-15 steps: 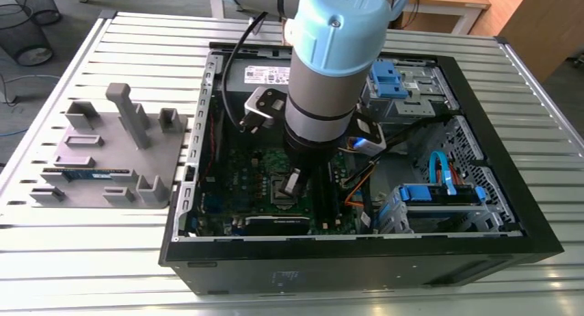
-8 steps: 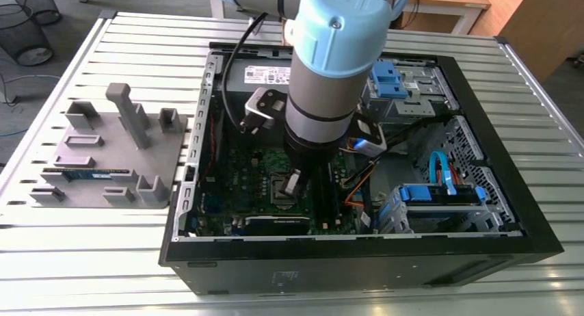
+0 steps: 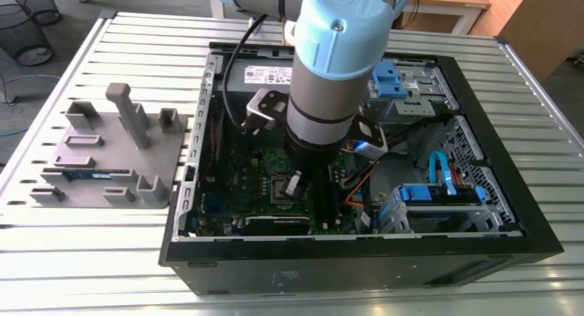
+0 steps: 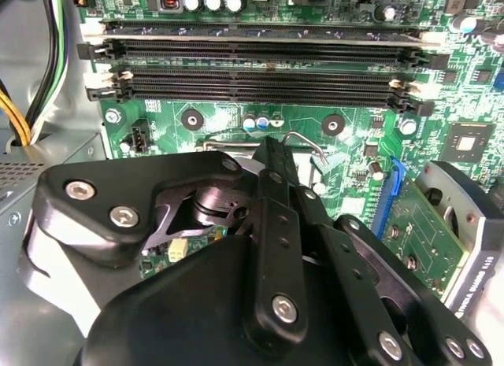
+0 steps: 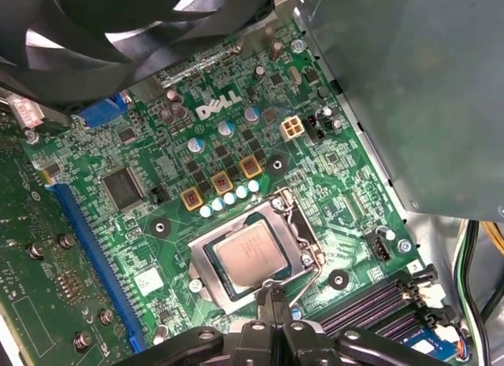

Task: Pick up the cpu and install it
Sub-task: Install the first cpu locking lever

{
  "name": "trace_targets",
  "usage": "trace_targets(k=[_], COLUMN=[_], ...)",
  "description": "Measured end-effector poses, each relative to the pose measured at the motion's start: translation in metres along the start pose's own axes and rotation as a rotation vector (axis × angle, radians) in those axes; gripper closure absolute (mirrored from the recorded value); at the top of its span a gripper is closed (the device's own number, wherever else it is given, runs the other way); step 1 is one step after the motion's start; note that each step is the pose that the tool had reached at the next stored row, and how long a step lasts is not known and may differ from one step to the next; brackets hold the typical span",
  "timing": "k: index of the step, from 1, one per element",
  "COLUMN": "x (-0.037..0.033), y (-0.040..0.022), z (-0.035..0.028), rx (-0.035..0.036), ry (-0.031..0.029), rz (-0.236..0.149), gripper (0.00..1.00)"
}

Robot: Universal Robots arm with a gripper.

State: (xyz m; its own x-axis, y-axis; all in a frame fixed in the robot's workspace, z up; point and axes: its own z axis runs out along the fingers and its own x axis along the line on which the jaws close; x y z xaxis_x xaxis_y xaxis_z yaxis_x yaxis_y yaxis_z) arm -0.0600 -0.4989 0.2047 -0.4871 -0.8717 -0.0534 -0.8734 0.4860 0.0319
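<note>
The cpu (image 5: 249,255), a small square chip with a silver-grey top, lies flat in the motherboard socket with the metal load frame (image 5: 205,252) around its edges. My gripper (image 5: 272,301) hangs just off one side of the socket, fingers shut together with nothing between them, the tip close to the bent end of the socket's wire lever (image 5: 313,265). In the second wrist view the gripper (image 4: 272,152) points down at that socket, and the lever (image 4: 303,139) shows beside its tip. In the exterior view the gripper (image 3: 291,189) reaches down into the open computer case (image 3: 365,261) over the board's middle.
Black memory slots (image 4: 260,55) run beside the socket. A fan (image 5: 134,12) and the grey power supply (image 5: 409,90) stand close around it, and a card sits in the blue slot (image 4: 417,224). A grey fixture plate (image 3: 109,159) holding a memory stick (image 3: 87,172) lies at the exterior view's left.
</note>
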Motion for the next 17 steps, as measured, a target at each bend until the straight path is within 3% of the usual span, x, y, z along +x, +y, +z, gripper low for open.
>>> trace_targets(k=[17], x=[0.0000], y=[-0.0021], z=[0.0037], rx=[0.0024], ry=[0.0001], rz=[0.032], gripper=[0.89])
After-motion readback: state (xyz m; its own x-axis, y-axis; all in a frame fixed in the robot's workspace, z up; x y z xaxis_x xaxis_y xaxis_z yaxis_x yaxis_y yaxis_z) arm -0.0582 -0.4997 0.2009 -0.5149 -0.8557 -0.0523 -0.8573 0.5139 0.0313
